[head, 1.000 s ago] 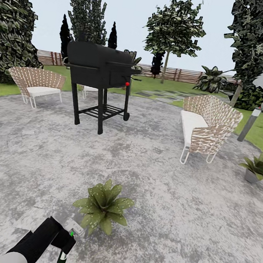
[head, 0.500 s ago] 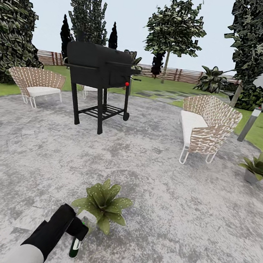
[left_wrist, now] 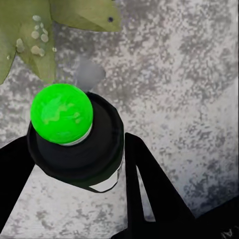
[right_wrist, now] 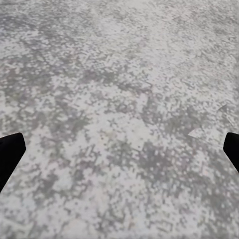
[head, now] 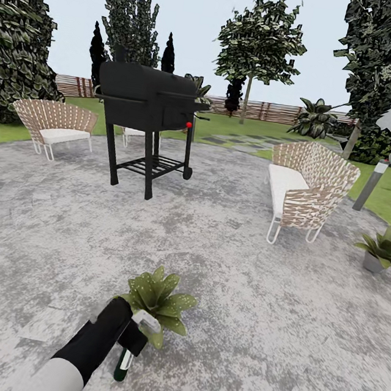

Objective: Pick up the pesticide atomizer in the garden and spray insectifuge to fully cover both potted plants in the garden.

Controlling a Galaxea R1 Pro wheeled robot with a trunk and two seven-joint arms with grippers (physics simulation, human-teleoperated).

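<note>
In the lower left of the head view the left gripper is clamped on the pesticide atomizer, whose dark green body hangs down below the fingers while the green-spotted cap sits on top, so the bottle's long axis runs roughly vertical, tipped a little. The nearer potted plant lies just beyond and to the upper right of that gripper, its lowest leaves touching or almost touching the gripper in the picture. In the left wrist view the atomizer's black cap with its green spot sits between the dark fingers, and a leaf already dotted with pale droplets hangs just past it. The coming spray turns on the nozzle facing that rosette; I judge it roughly aimed. The left arm is clearly the nearer one.

The second potted plant stands well apart at the right edge, on the paved patio near the wicker sofa.

The right gripper hangs over bare paving with its fingers spread wide, holding nothing.
</note>
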